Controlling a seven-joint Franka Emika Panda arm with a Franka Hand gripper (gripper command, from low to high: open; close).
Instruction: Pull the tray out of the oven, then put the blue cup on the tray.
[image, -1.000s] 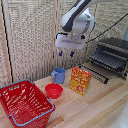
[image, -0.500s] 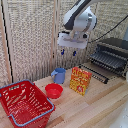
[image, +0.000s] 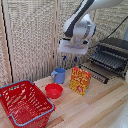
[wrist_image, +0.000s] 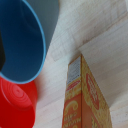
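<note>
The light-blue cup (image: 59, 75) stands upright on the wooden table, its handle toward the exterior view's left. My gripper (image: 70, 58) hangs above it, a little toward the exterior view's right, open and holding nothing. From the wrist I look down into the cup (wrist_image: 22, 40), which is empty. The oven (image: 116, 50) sits at the exterior view's right with its door (image: 95, 73) folded down. The tray (image: 107, 60), a rack of dark bars, shows at the oven's open mouth and seems to reach out over the door.
A red bowl (image: 54, 90) (wrist_image: 17, 105) sits just in front of the cup. A yellow-red box (image: 80, 80) (wrist_image: 82, 95) stands upright between the cup and the oven door. A red shopping basket (image: 22, 102) fills the near left corner. A slatted screen backs the table.
</note>
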